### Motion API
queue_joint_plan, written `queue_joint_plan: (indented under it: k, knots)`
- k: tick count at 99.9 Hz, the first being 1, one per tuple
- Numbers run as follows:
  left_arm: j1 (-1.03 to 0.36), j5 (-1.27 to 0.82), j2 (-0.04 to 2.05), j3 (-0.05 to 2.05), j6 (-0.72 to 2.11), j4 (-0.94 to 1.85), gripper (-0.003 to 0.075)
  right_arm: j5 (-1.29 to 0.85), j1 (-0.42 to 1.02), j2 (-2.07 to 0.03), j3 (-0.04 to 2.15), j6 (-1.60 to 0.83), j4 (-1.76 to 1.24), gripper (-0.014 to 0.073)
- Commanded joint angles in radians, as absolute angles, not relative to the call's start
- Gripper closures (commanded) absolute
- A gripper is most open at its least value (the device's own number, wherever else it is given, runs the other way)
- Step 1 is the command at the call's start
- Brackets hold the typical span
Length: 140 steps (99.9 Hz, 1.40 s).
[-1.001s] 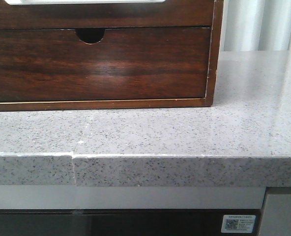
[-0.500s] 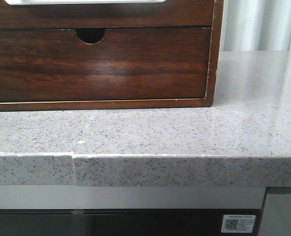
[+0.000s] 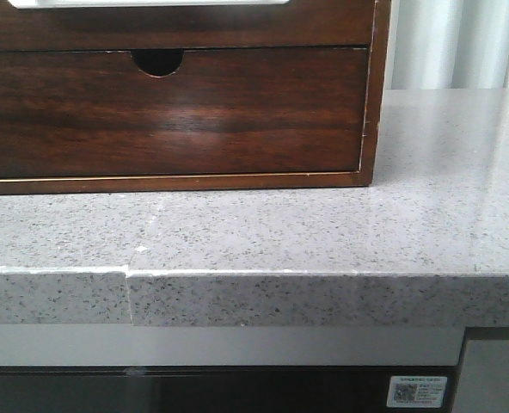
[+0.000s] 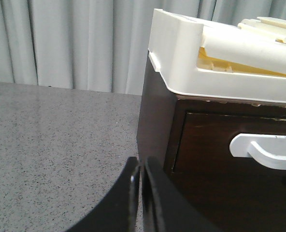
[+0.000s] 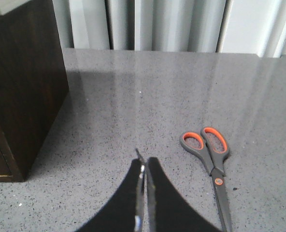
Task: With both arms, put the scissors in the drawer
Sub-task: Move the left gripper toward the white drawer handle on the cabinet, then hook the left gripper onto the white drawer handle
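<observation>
While both jaws sit closed and empty, grey-and-orange-handled scissors (image 5: pixel 211 164) lie flat on the speckled grey desk (image 5: pixel 133 111) beside the right gripper (image 5: pixel 144 193), blades toward it; left gripper (image 4: pixel 140 193) faces the dark-brown drawer (image 4: pixel 220 145).

We see a grey speckled stone counter (image 3: pixel 340 232) carrying everything here. Its front edge has a vertical seam toward the left, where 2 slabs meet with a slight step. A dark-brown wooden cabinet (image 3: pixel 371 103) stands directly on the counter, at the back and toward the left, its base flat against the stone. In the right wrist view, 1 pair of scissors (image 5: pixel 211 162) lies flat on the counter, well apart from the cabinet (image 5: pixel 22 87), blades closed, with grey handles lined in orange. In the left wrist view, the same stone surface (image 4: pixel 51 140) runs beside the cabinet (image 4: pixel 155 125) to a pale curtain behind.
</observation>
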<state>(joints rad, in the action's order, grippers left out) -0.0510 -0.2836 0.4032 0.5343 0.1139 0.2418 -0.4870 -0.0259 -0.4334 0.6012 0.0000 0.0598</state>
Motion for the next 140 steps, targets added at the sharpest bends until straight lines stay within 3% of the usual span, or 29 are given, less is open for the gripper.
queue_joint_plan:
  k: [1,60,67,84,91,124,140]
  knots:
    - [-0.046,-0.217,0.42,0.57,0.112,0.247,0.0741,-0.414,-0.032,-0.458,0.637,-0.008,0.066,0.0662]
    - [-0.046,-0.215,0.42,0.57,0.112,0.244,0.0734,-0.407,-0.032,-0.458,0.637,-0.008,0.066,0.0634]
    - [-0.046,-0.213,0.42,0.57,0.112,0.209,0.0661,-0.401,-0.032,-0.458,0.637,-0.008,0.073,0.0541]
    - [-0.046,-0.213,0.42,0.57,0.112,0.107,0.0225,-0.394,-0.032,-0.458,0.637,-0.008,0.1,0.0182]
    - [-0.046,-0.213,0.42,0.57,0.112,0.109,0.0132,-0.39,-0.032,-0.458,0.637,-0.008,0.1,0.0102]
    - [-0.046,-0.206,0.42,0.57,0.112,0.134,0.0122,-0.39,-0.032,-0.458,0.637,-0.008,0.1,0.0089]
    - [-0.046,-0.202,0.42,0.567,0.103,0.512,0.0122,-0.382,-0.032,-0.458,0.637,-0.008,0.096,0.0089]
